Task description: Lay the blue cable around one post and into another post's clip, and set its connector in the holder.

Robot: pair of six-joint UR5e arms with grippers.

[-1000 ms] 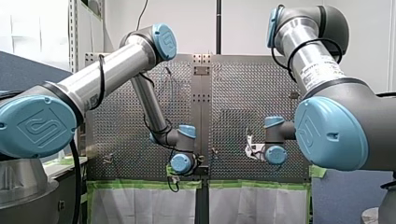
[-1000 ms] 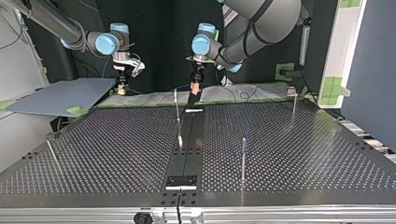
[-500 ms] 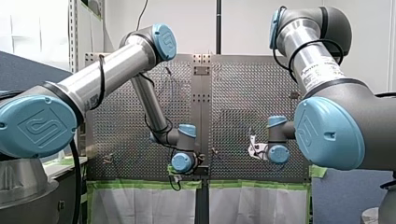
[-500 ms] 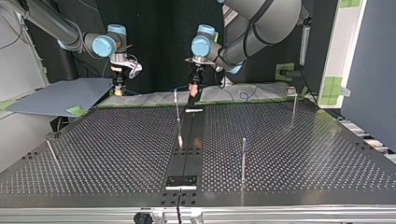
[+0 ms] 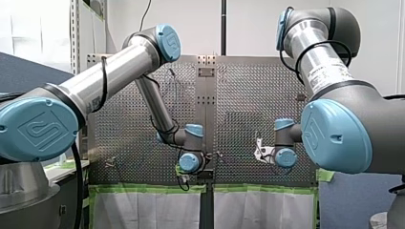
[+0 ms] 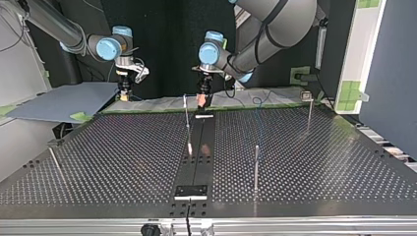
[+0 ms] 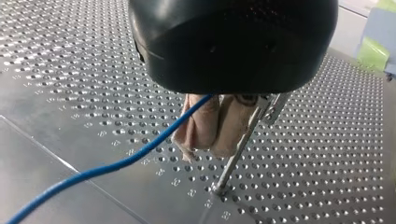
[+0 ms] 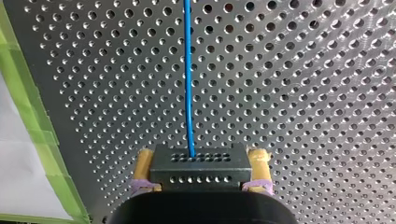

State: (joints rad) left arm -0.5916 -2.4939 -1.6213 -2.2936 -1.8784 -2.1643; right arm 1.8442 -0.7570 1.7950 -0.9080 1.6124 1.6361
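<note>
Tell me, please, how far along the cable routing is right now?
Done: the pickup, my right hand holding the black connector, my left hand pinching the blue cable. In hand: the cable sits close beside a post. Left: rounding a post, clipping, and seating the connector, not yet set down.

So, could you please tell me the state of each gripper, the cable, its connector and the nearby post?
blue cable: gripped, nearly straight.
connector: gripped, cable end in it.
left gripper: shut on the blue cable.
right gripper: shut on the connector.
post: upright, no cable around it.
</note>
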